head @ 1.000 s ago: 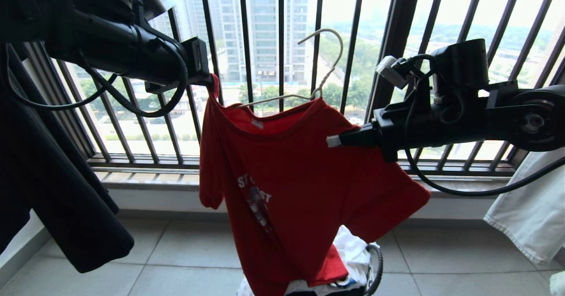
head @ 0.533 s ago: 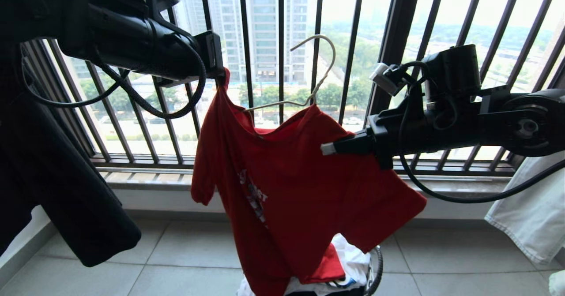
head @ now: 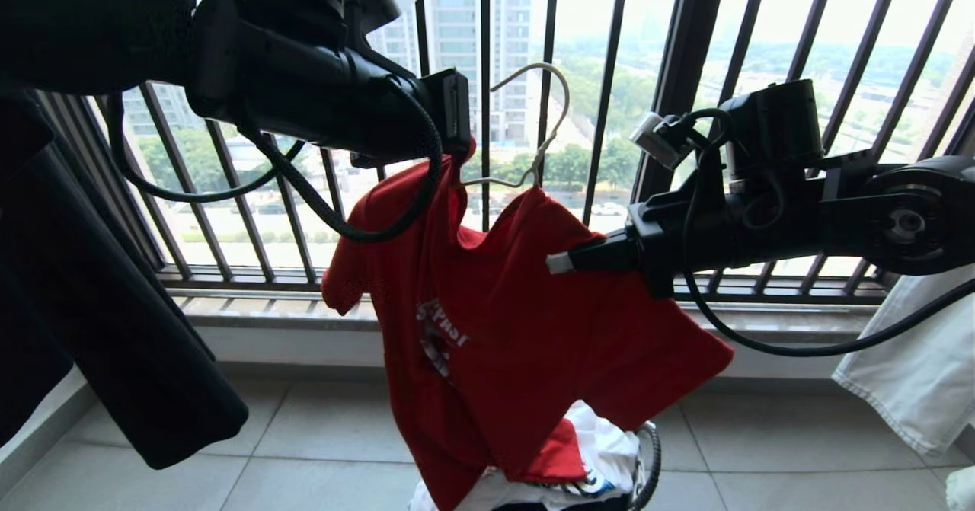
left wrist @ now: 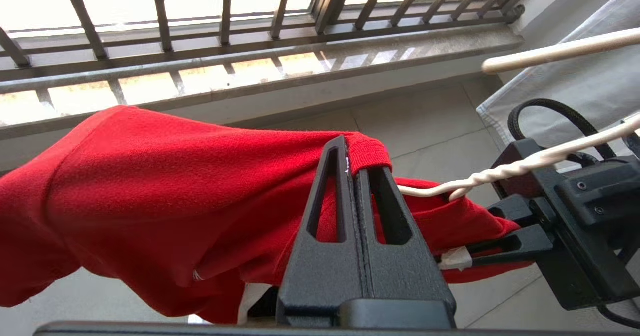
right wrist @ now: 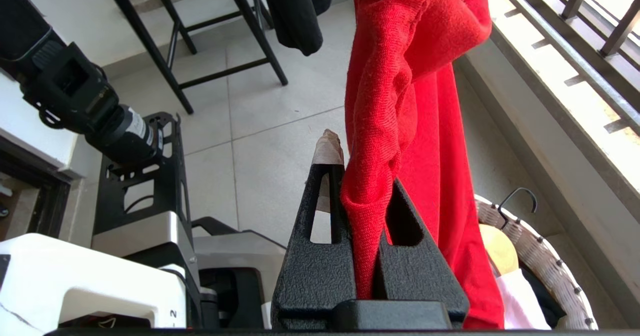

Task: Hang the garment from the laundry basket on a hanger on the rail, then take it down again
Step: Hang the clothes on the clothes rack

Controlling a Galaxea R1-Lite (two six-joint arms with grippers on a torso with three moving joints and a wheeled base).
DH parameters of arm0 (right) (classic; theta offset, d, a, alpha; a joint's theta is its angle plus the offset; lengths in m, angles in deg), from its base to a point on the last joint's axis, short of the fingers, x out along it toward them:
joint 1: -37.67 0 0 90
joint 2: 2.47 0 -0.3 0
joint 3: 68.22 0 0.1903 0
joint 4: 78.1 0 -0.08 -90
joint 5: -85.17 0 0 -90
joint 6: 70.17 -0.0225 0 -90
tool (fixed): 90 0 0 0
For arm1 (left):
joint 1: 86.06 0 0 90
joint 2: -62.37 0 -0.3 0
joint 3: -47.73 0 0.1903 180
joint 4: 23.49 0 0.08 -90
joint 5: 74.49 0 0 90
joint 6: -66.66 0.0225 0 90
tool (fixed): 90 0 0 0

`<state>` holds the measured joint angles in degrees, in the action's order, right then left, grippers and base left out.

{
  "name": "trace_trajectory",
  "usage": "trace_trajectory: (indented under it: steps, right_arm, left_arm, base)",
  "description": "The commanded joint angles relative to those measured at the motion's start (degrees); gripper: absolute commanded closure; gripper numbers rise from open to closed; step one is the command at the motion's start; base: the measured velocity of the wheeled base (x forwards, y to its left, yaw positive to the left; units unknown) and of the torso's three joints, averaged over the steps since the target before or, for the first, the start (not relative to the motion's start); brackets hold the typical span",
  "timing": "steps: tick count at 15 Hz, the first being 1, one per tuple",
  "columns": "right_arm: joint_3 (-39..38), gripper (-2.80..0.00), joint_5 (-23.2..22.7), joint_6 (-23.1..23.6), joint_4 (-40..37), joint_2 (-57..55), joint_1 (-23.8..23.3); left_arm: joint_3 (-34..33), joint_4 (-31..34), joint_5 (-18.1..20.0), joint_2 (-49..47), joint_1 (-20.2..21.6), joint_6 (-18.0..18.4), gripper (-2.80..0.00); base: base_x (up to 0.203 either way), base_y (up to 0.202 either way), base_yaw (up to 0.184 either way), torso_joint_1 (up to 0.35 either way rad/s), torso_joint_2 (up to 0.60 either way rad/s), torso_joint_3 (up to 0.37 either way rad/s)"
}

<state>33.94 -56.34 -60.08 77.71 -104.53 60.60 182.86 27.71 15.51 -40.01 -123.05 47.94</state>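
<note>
Overhead, left gripper [head: 461, 149] pinches the shirt's [head: 518, 305] collar rib, jaws clenched on it. Hanger [head: 533, 126] sits between the arms, hook up, one arm tucked inside the neck. Right gripper [head: 560, 261] clamps a fold at the other shoulder. Shirt hangs over the basket [head: 649, 450]. Advice: stretch the collar wide and level so the free hanger arm slips in; avoid tugging hard enough to tip the hanger out.
</note>
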Motion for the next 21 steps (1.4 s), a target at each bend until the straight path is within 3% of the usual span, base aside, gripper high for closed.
trace_trajectory:
  steps: [1, 9, 12, 17, 21]
  right_arm:
    - [0.42, 0.00, -0.37, -1.38, 0.34, -0.16, -0.37]
    - [0.04, 0.00, -0.88, -11.44, 7.81, -0.16, -0.17]
    - [0.21, 0.00, -0.88, -11.66, 8.12, -0.16, -0.43]
    - [0.04, 0.00, -0.88, -11.66, 8.03, -0.42, 0.10]
    - [-0.15, 0.00, -0.88, -11.66, 8.03, 0.38, 0.10]
  left_arm:
    - [-0.05, -0.02, -0.33, 1.22, -2.17, -0.32, 0.00]
    - [-0.23, -0.21, -0.52, 4.21, -7.87, -2.80, 0.00]
    - [-0.23, 1.80, -1.10, 5.57, -9.74, -3.10, 0.00]
    - [-0.18, 1.92, -5.48, 6.22, -16.15, -2.97, 0.00]
    - [-0.23, 1.85, -7.08, 4.72, -15.42, -2.65, 0.00]
  base:
    - [0.000, 0.000, 0.000, 0.000, 0.00, 0.000]
    - [0.000, 0.000, 0.000, 0.000, 0.00, 0.000]
    - [0.000, 0.000, 0.000, 0.000, 0.00, 0.000]
    - [0.000, 0.000, 0.000, 0.000, 0.00, 0.000]
    - [0.000, 0.000, 0.000, 0.000, 0.00, 0.000]
